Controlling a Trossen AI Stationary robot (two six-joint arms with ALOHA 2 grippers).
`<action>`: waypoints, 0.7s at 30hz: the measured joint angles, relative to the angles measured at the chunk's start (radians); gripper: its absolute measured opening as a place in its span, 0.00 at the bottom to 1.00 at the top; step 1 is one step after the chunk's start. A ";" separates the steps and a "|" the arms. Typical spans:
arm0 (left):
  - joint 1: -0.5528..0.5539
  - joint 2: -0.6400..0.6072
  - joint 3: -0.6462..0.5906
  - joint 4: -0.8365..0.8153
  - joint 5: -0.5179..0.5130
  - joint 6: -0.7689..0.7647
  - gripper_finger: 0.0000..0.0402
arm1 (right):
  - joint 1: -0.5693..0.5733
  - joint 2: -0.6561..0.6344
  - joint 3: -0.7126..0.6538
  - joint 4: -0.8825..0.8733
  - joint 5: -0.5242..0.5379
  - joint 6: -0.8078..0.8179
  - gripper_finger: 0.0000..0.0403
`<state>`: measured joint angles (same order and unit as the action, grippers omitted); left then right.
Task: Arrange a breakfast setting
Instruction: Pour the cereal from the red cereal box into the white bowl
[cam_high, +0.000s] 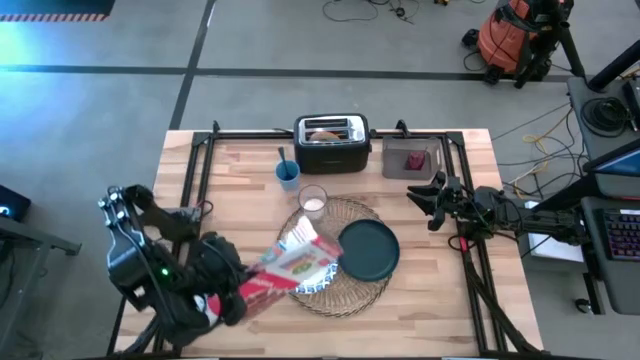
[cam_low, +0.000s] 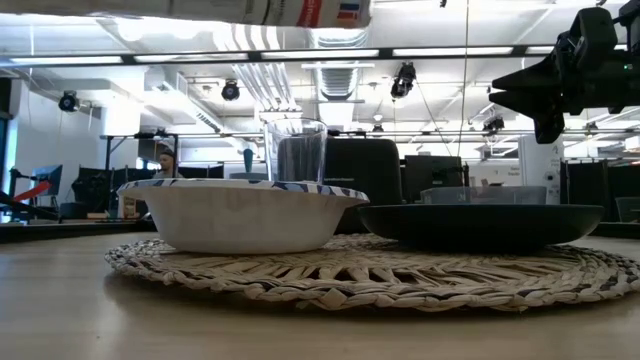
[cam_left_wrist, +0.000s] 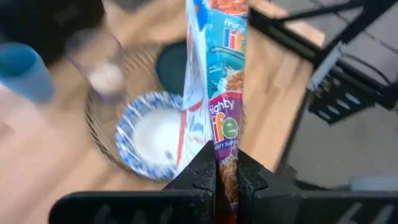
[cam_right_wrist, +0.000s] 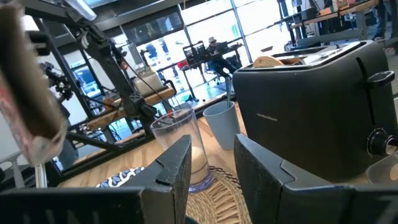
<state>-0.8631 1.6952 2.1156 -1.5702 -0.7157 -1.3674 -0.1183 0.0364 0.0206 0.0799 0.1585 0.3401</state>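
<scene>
Bowl (cam_high: 305, 262) sitting on placemat (cam_high: 362, 290), directly under cereal box (cam_left_wrist: 214, 81); left claw (cam_left_wrist: 217, 177) pinching box's end, long axis tilting bowlward. Right claw (cam_right_wrist: 211, 168) slightly open, holding nothing, beyond plate (cam_high: 369, 249).

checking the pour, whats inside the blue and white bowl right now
In the left wrist view the bowl shows a bare white inside with one small speck. The cereal box, held by the left gripper, covers its far side.
</scene>
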 joint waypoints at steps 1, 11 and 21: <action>0.000 0.017 0.016 -0.002 0.025 -0.004 0.00 | 0.000 0.000 0.000 0.000 0.000 0.000 0.28; 0.000 0.095 0.040 0.000 0.115 -0.031 0.00 | 0.000 0.000 0.000 0.000 0.000 0.000 0.28; 0.009 0.018 -0.088 -0.002 0.213 -0.152 0.00 | 0.000 0.000 0.000 0.000 0.000 0.000 0.28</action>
<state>-0.8543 1.7128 2.0272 -1.5721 -0.5032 -1.5191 -0.1183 0.0364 0.0205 0.0799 0.1585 0.3401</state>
